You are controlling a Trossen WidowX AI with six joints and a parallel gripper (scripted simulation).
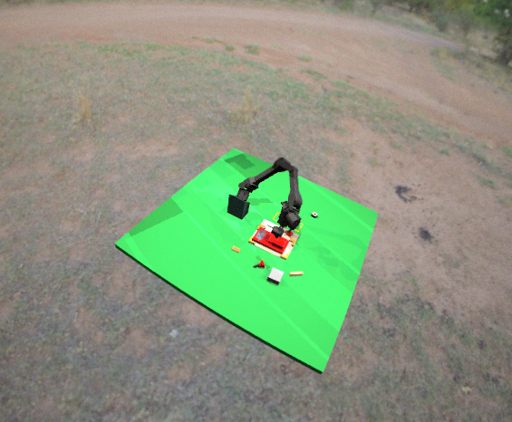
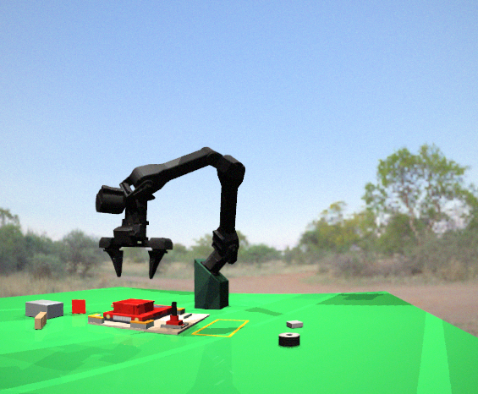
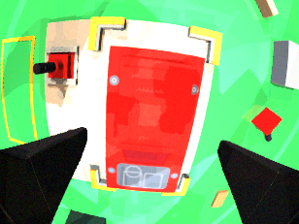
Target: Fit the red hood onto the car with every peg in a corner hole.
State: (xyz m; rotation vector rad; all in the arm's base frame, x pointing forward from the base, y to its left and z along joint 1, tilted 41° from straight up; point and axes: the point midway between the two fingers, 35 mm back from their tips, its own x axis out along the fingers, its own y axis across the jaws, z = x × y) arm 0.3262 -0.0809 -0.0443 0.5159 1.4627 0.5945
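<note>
The red hood lies on the red chassis and looks level in the exterior view. The chassis sits between yellow-and-grey corner brackets on the pale jig board. Its grey engine-bay panel shows at one end. Several small round grey spots show near the red body's edges in the wrist view; whether every peg is in its hole cannot be told. My gripper is open and empty, above the hood, with its fingertips well apart and touching nothing.
A red block with a black stem stands on the board. Beyond it is a yellow outline. Also on the table are a grey box, a second red piece, tan sticks and a black wheel.
</note>
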